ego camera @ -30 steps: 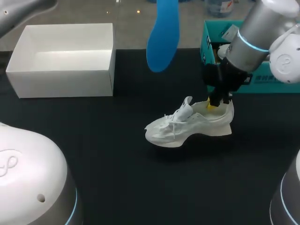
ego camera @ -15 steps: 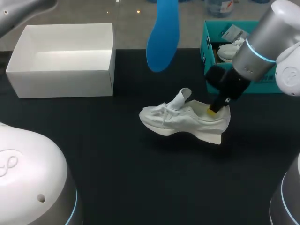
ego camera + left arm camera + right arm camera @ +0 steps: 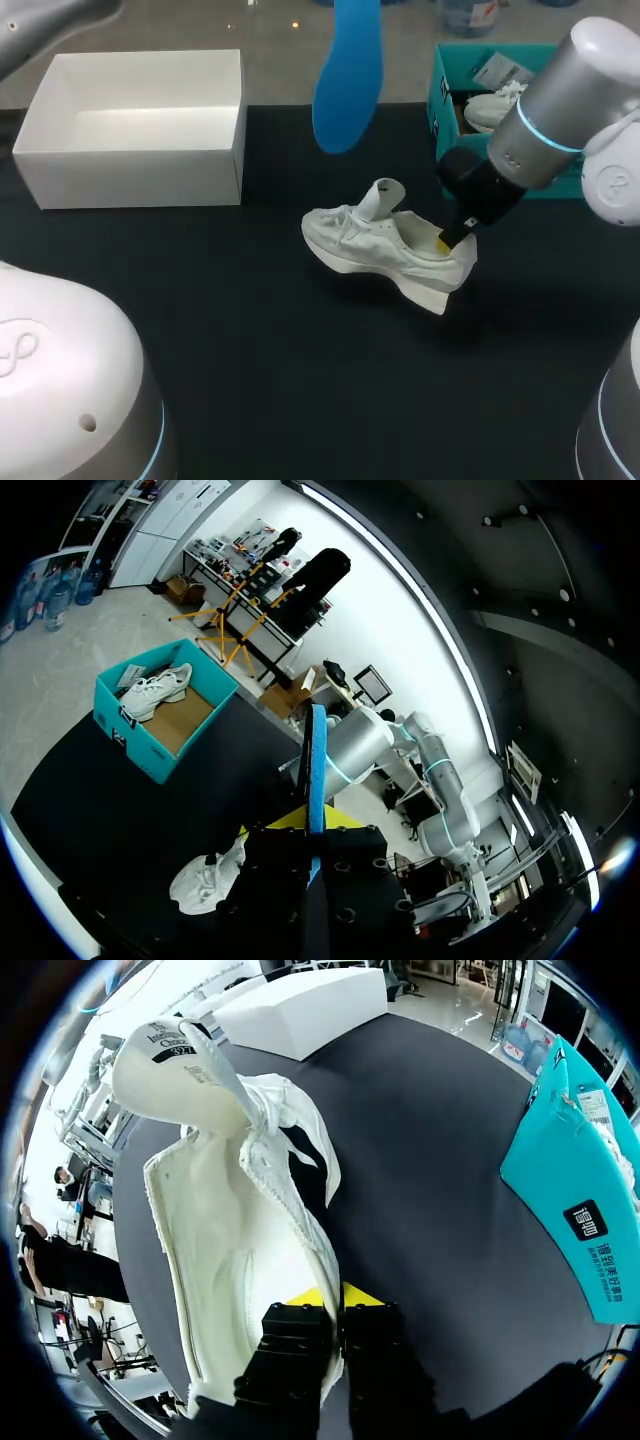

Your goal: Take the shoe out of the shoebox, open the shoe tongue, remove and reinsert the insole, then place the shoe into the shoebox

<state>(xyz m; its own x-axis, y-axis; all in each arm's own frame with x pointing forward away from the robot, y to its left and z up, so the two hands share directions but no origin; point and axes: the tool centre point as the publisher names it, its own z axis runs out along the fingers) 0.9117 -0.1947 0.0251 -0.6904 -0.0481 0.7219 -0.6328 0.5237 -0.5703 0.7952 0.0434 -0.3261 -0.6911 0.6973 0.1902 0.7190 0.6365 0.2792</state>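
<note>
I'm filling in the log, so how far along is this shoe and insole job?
Done: the shoe is unboxed, its tongue raised, the insole pulled out. In hand: the left gripper holds the insole aloft; the right gripper grips the shoe's heel, tilting it. Left: reinsert the insole, then put the shoe away; the white box stands open.

white fabric sneaker (image 3: 385, 248), centre of frame: all white, upper, laces and sole alike; black print on its white tongue lining (image 3: 165, 1060). long blue foam insole (image 3: 347, 80), top centre: plain solid blue. open white cardboard box (image 3: 135, 125), upper left: plain white. teal cardboard shoebox (image 3: 445, 95), upper right: teal, white label, dark markings, brown floor; second white shoe (image 3: 495, 105) inside. table cover (image 3: 250, 380): flat black. right gripper (image 3: 445, 240): black body, yellow tips. left gripper (image 3: 312, 825): same black and yellow. right arm (image 3: 555, 100): silver-grey, cyan ring, white shell.
</note>
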